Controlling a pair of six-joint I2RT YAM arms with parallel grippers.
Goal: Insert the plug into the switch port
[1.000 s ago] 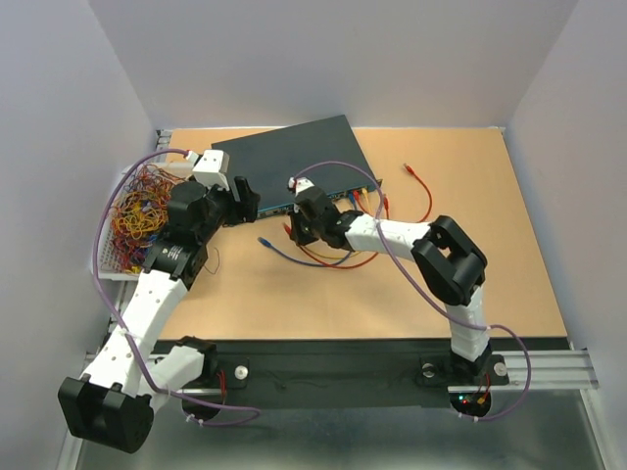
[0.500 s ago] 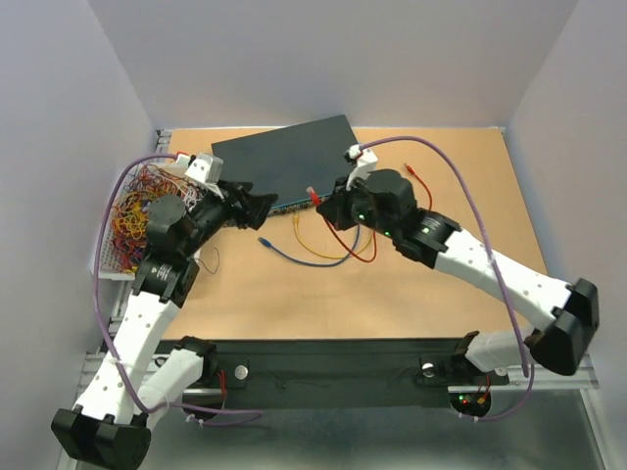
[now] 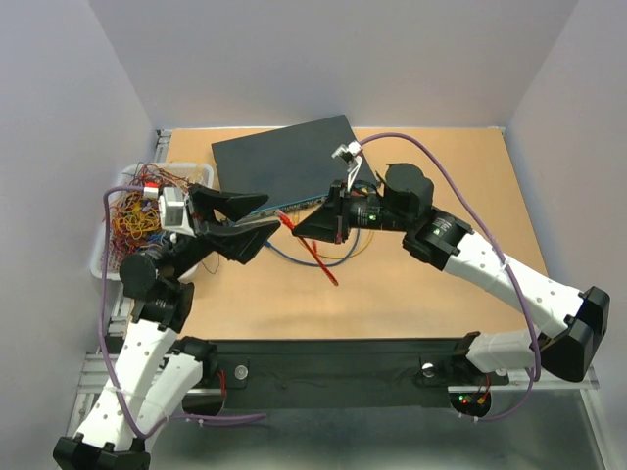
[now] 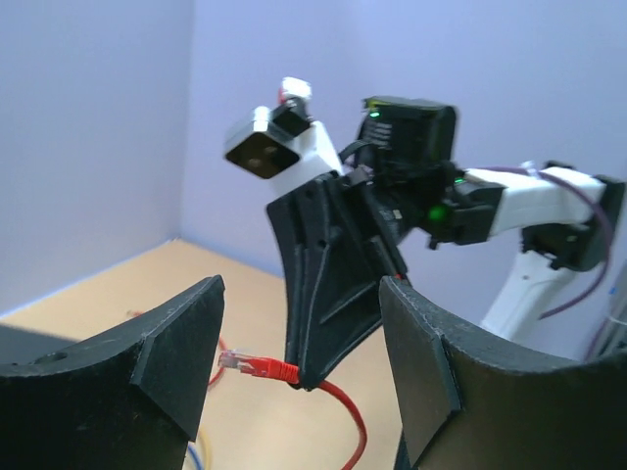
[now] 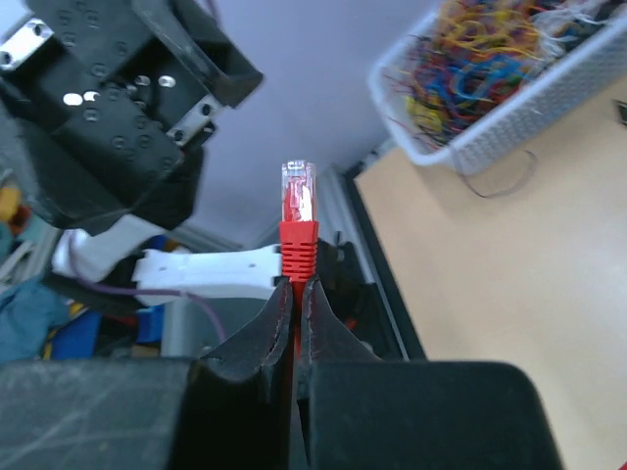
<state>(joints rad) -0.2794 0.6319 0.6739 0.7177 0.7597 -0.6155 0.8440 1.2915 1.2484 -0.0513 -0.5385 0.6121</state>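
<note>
- Right gripper (image 5: 294,294) clamped on the red plug (image 5: 299,211), raised off the table (image 3: 441,294)
- Left gripper (image 3: 270,213) spread apart, empty, facing the plug
- Switch (image 3: 284,162) flat behind both, at the table's far edge

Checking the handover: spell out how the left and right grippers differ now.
The left gripper stands with jaws wide open and empty; the right gripper has jaws shut on the red plug. The left gripper points right, the right gripper left. Both are black and face each other.
</note>
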